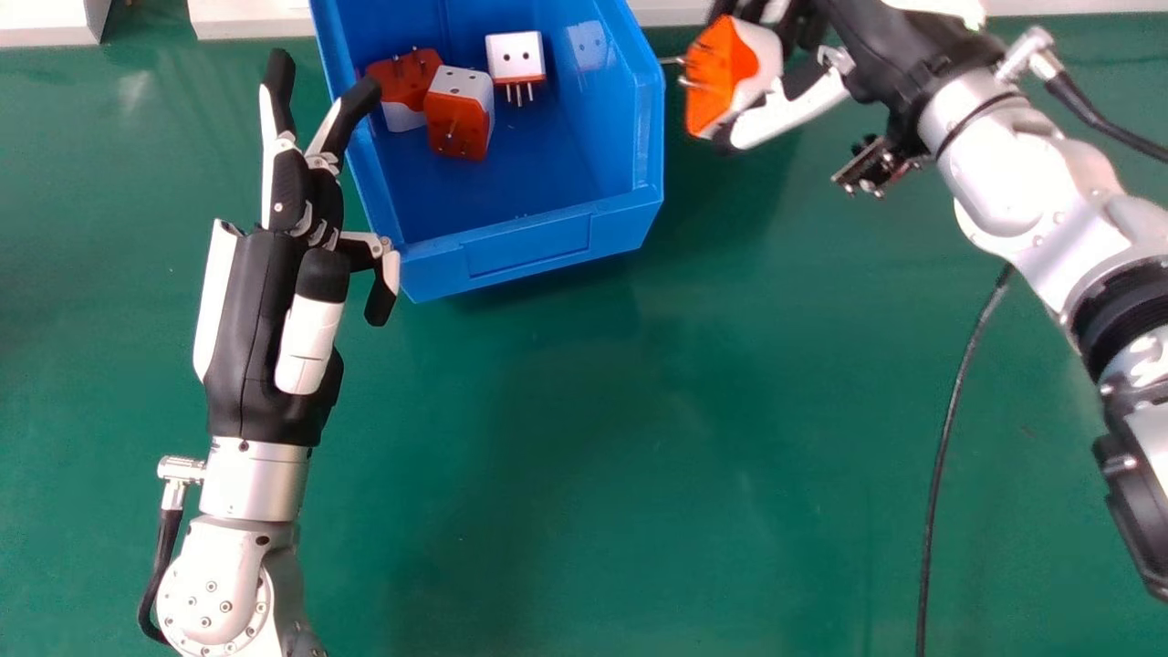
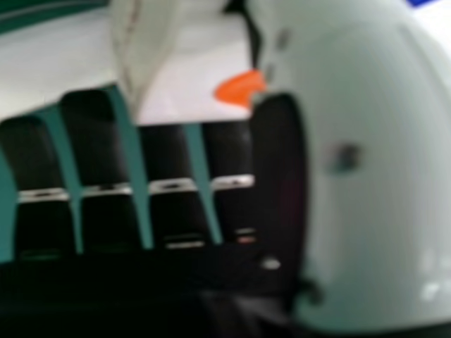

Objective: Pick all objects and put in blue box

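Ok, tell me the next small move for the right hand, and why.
Probably a short shift to the robot's left, bringing the right hand over the blue box before letting go. It holds an orange and white adapter just outside the box's right wall, while the box floor has bare space beside the three adapters inside.

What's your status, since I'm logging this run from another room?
Right hand holding orange and white adapter beside blue box. Three adapters in box. Left hand at box's left side.
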`<state>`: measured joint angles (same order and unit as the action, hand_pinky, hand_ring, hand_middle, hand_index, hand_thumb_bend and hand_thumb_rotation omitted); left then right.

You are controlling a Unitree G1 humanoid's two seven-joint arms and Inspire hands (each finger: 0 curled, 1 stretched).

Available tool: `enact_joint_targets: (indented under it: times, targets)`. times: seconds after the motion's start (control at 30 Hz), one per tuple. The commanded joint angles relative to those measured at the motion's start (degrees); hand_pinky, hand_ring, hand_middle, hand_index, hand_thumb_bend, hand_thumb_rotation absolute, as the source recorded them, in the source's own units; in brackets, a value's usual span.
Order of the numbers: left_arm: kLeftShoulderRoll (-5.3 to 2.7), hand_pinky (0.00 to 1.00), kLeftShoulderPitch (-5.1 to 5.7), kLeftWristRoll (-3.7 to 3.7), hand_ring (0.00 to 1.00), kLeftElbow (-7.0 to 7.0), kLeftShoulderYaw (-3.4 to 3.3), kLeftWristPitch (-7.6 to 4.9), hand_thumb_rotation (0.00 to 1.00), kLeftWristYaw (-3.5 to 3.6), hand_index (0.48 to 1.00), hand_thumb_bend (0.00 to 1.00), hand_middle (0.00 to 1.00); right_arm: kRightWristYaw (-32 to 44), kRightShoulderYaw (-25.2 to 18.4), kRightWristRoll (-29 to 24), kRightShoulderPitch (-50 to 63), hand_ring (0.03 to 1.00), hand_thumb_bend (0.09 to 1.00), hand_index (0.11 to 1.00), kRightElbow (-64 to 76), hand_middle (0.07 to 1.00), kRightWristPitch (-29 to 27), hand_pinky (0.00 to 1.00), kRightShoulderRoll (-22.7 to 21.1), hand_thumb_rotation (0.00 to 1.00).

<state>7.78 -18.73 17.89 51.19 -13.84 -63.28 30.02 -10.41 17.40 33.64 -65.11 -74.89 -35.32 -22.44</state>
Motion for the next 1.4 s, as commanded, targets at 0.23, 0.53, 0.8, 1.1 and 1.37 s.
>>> enact_joint_targets:
  times: [0.23,0.53,0.8,1.1,1.37]
  targets:
    - [0.41,0.00,-1.47,-0.57,0.99,0.63,0.00,-1.59,0.92,-0.45,0.753,1.00,0.94,1.8,-2.5,-4.1,-6.9,0.398,0.516,0.525,2.6,0.490,-3.3,0.38,2.2,0.00]
    - [0.29,0.00,-1.65,-0.07,0.99,0.77,-0.02,-2.16,0.92,-0.03,0.751,1.00,0.93,-3.6,1.5,0.4,-10.9,0.405,0.516,0.525,1.6,0.488,-0.9,0.38,7.1,0.00]
    - [0.12,0.00,-1.96,-0.43,0.98,1.48,0.08,-2.62,0.92,-0.28,0.749,1.00,0.93,-4.9,2.9,1.6,-13.2,0.413,0.517,0.518,0.5,0.487,2.4,0.39,10.4,0.00]
    - [0.32,0.00,-1.84,-0.66,0.99,1.32,0.04,-2.93,0.92,-0.54,0.747,1.00,0.93,-6.9,4.7,3.7,-14.1,0.418,0.519,0.509,-1.0,0.486,6.8,0.39,13.8,0.00]
    - [0.36,0.00,-1.99,-1.27,0.99,1.63,0.07,-3.44,0.92,-1.57,0.747,1.00,0.93,-5.9,6.2,5.1,-14.6,0.422,0.520,0.505,-2.5,0.483,12.5,0.39,15.3,0.00]
